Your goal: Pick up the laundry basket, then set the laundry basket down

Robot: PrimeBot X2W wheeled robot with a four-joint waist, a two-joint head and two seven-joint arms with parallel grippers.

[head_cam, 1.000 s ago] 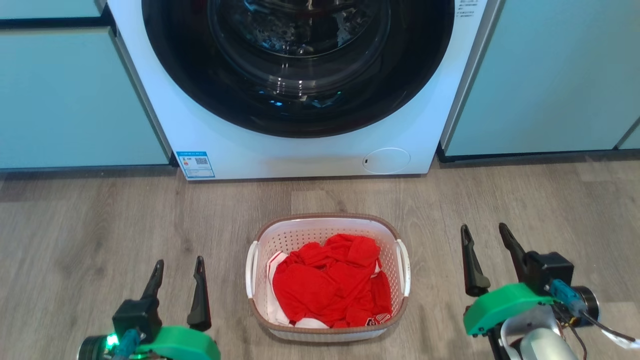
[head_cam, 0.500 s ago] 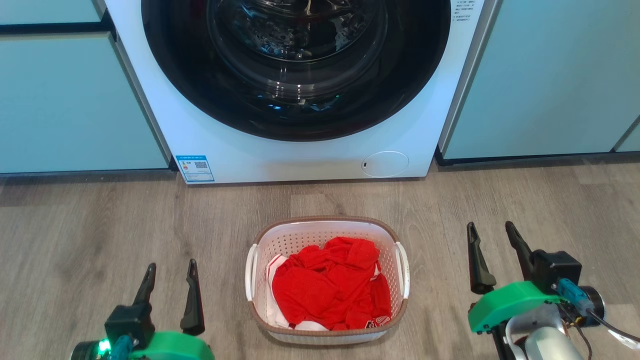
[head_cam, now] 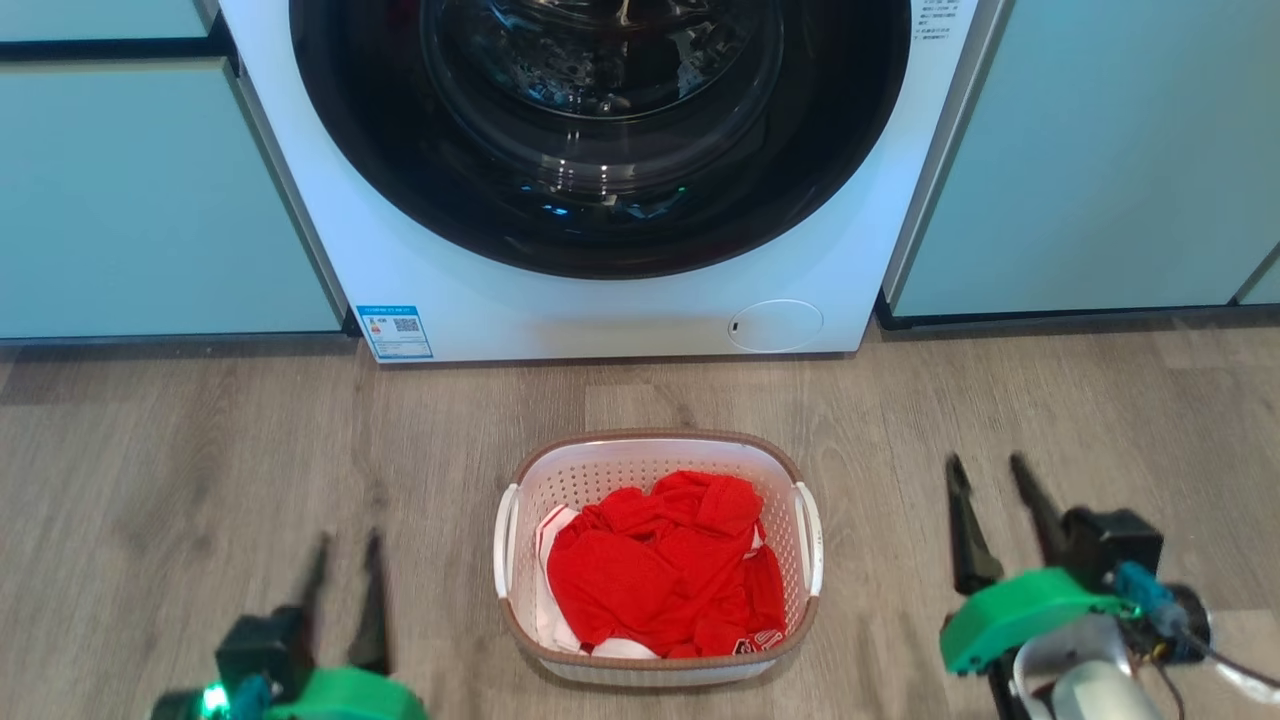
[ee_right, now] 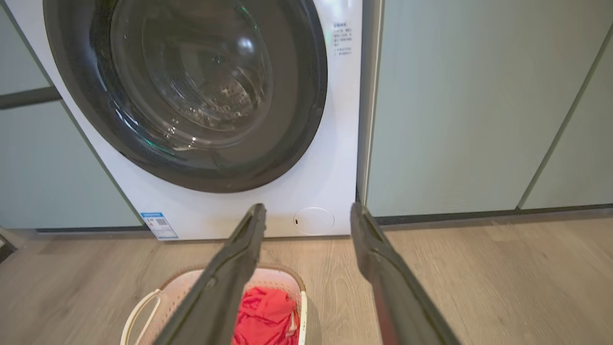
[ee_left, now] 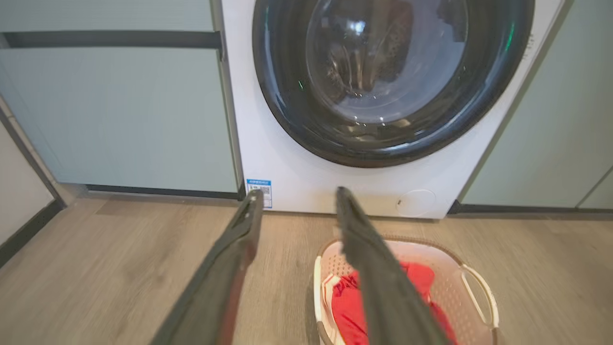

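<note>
While the left tool [head_cam: 348, 548] and right tool [head_cam: 987, 465] stand parted and empty, the basket [head_cam: 655, 437] sits between them on the floor [head_cam: 200, 470], touching neither. Judged light: thin perforated plastic, fairly stiff, soft red clothes [head_cam: 650, 580] inside. Best hold: white side handles [head_cam: 812, 540], one per tool, lifted level.

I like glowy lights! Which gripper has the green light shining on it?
The left gripper, at the head view's lower left: a bright green light glows at its base. The right gripper carries a blue plug there instead.
</note>
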